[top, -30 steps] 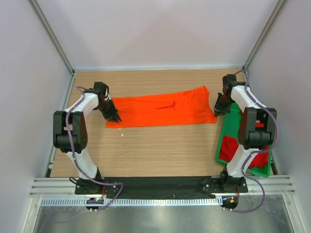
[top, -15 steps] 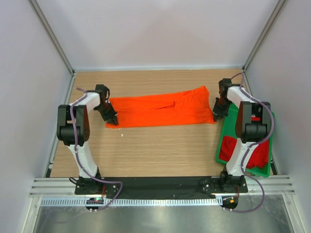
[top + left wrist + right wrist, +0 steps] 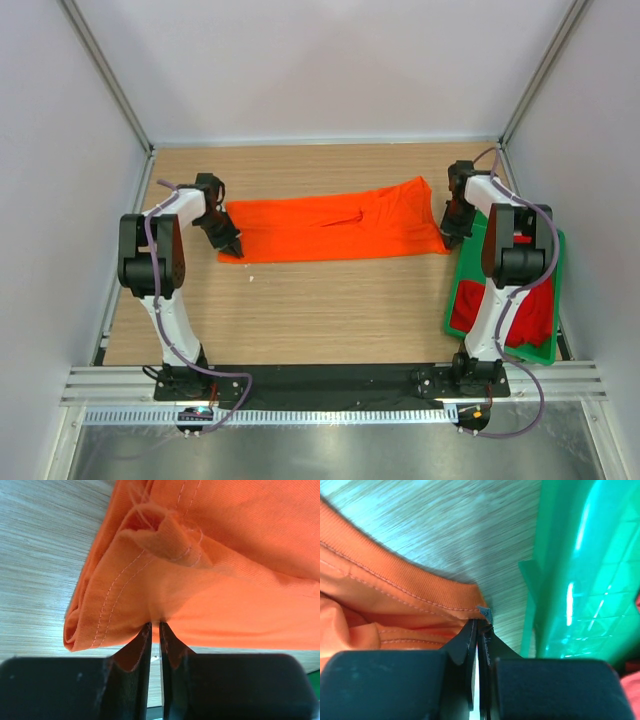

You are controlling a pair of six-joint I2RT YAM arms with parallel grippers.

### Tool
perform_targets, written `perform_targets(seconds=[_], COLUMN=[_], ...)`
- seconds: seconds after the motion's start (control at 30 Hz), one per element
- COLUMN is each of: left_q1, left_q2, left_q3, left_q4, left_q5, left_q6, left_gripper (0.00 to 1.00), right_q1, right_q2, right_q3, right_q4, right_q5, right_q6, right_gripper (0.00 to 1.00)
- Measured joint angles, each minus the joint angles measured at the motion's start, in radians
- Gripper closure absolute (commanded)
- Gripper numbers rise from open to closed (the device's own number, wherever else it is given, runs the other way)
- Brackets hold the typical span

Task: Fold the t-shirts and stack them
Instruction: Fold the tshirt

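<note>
The orange t-shirt [image 3: 330, 225] lies folded into a long band across the middle of the wooden table. My left gripper [image 3: 235, 247] is at its near left corner. In the left wrist view its jaws [image 3: 156, 624] are shut on a pinch of the orange t-shirt [image 3: 225, 580] beside the stitched hem. My right gripper [image 3: 450, 235] is at the near right corner. In the right wrist view its jaws [image 3: 480, 622] are shut on the hemmed edge of the orange t-shirt [image 3: 380, 595]. The red t-shirt [image 3: 467, 308] lies bunched in the tray, partly hidden by the right arm.
The green plastic tray [image 3: 468, 265] stands along the table's right edge, right next to my right gripper, and its wall [image 3: 570, 580] rises close beside the fingers. Metal frame posts and white walls enclose the table on three sides.
My left gripper has closed on the shirt's left corner, and it has come down a little. The right arm has edged a little toward the back. The shirt has hardly moved.
</note>
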Motion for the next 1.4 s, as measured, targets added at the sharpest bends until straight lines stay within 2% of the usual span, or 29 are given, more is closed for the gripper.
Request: perform_targets(seconds=[0.13, 0.23, 0.27, 0.3, 0.4, 0.57, 0.73, 0.83, 1.13, 1.4], left_q1=[0.0, 0.0, 0.0, 0.001, 0.002, 0.002, 0.002, 0.002, 0.001, 0.001], left_q2=[-0.001, -0.008, -0.016, -0.028, -0.105, -0.341, -0.523, -0.548, -0.635, -0.703], left_q3=[0.0, 0.0, -0.002, -0.009, -0.025, -0.047, -0.053, -0.062, -0.16, -0.168], left_q4=[-0.001, 0.0, 0.001, 0.002, -0.006, 0.001, 0.007, 0.007, -0.003, -0.029], left_q5=[0.001, 0.001, -0.003, -0.009, -0.014, -0.008, 0.01, 0.032, 0.091, 0.093], left_q6=[0.002, 0.008, 0.01, 0.013, 0.016, 0.002, 0.0, 0.002, 0.015, 0.026], left_gripper=[0.86, 0.76, 0.7, 0.68, 0.61, 0.56, 0.55, 0.54, 0.53, 0.53], right_q1=[0.0, 0.0, 0.0, 0.0, 0.004, 0.072, 0.275, 0.391, 0.603, 0.731], right_q2=[0.003, -0.002, -0.006, -0.016, -0.058, -0.121, -0.085, 0.006, 0.334, 0.4], right_q3=[0.017, 0.042, 0.05, 0.062, 0.111, 0.239, 0.364, 0.447, 0.706, 0.752], right_q4=[-0.009, -0.026, -0.03, -0.037, -0.058, -0.067, -0.068, -0.075, -0.16, -0.188], right_q5=[0.026, 0.045, 0.048, 0.048, 0.033, -0.014, -0.041, -0.061, -0.062, -0.06], right_q6=[0.0, 0.0, 0.001, 0.004, 0.022, 0.063, 0.111, 0.138, 0.153, 0.135], right_gripper=[0.92, 0.89, 0.82, 0.68, 0.51, 0.48, 0.43, 0.36, 0.35, 0.35])
